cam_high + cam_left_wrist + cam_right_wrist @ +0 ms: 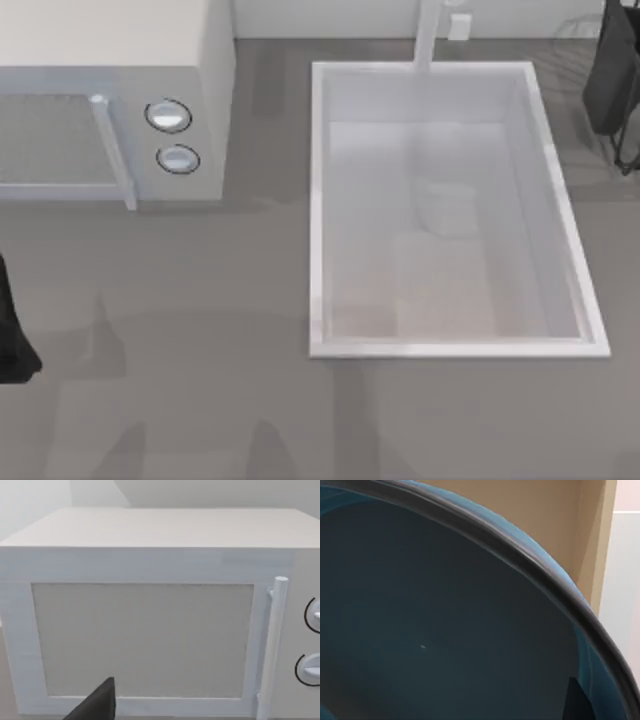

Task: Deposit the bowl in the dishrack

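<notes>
In the right wrist view, the right gripper (622, 90) apparently carries the glossy dark teal-blue bowl (435, 630), though its grip is hidden.

The bowl (430, 630) is dark teal inside with a darker rim. The microwave (205, 90) is white with a grey door panel, the basin (318, 200) white, the bench (200, 400) grey.
</notes>
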### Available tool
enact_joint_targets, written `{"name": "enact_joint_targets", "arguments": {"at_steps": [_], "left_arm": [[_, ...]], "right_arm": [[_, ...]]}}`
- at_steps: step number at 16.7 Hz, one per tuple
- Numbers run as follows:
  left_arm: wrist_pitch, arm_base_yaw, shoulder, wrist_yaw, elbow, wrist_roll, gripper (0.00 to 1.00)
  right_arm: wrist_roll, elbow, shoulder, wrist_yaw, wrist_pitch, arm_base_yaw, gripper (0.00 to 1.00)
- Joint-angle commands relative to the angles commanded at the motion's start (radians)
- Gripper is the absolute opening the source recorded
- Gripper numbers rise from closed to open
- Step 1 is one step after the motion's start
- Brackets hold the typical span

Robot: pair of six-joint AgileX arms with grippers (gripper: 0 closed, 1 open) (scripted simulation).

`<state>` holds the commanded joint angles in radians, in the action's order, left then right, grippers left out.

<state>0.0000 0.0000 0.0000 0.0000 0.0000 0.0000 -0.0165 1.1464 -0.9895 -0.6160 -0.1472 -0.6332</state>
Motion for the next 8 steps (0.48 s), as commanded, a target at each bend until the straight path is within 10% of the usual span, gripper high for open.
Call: {"name": "enact_joint_targets", "arguments": {"at_steps": [8], "left_arm": [[0.0, 0.0, 0.0, 0.0, 0.0, 0.0, 1.0]], "right_arm": [[-0.001, -0.017, -0.22, 0.07, 0.224, 0.08, 0.0]]}}
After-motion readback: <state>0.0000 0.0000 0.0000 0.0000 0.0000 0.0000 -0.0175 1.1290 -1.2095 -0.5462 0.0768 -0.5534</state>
